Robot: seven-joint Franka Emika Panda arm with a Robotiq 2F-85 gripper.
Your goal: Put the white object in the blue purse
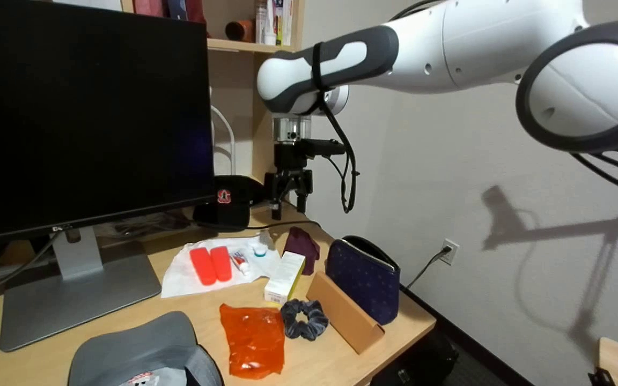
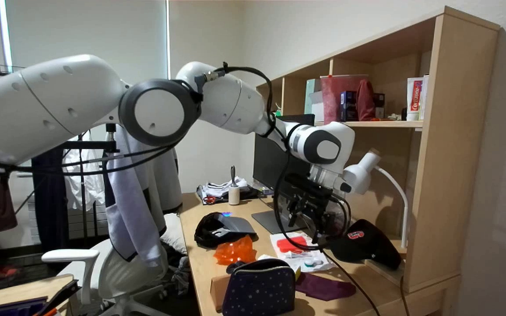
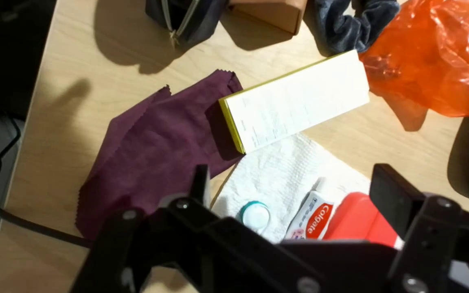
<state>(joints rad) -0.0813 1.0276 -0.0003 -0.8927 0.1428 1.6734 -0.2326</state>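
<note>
Our pincer (image 3: 293, 183) hangs above the tabletop (image 3: 71, 53), its jaws spread wide with nothing held; between its fingers (image 3: 393, 197), as the wrist camera sees it, part of the paper towel (image 3: 279, 171) shows; on that towel lie a round white-and-teal container (image 3: 256, 215), a toothpaste tube (image 3: 308, 219) and two red pieces (image 1: 203, 266); just beside the towel rests a long white box (image 3: 299, 101), with a purple cloth (image 3: 161, 150) next to the towel too; farther from the towel, beyond the box, our blue purse (image 1: 362, 284) stands upright, its zip looking parted; we cannot tell whether the container on the towel or the box beside it is the white thing meant, as both fit; we judge that the approach is the step in hand, no grasp having been made; next, we should bring the pincer over the chosen piece, set the fingers astride it and go straight down without pinching the towel.
</note>
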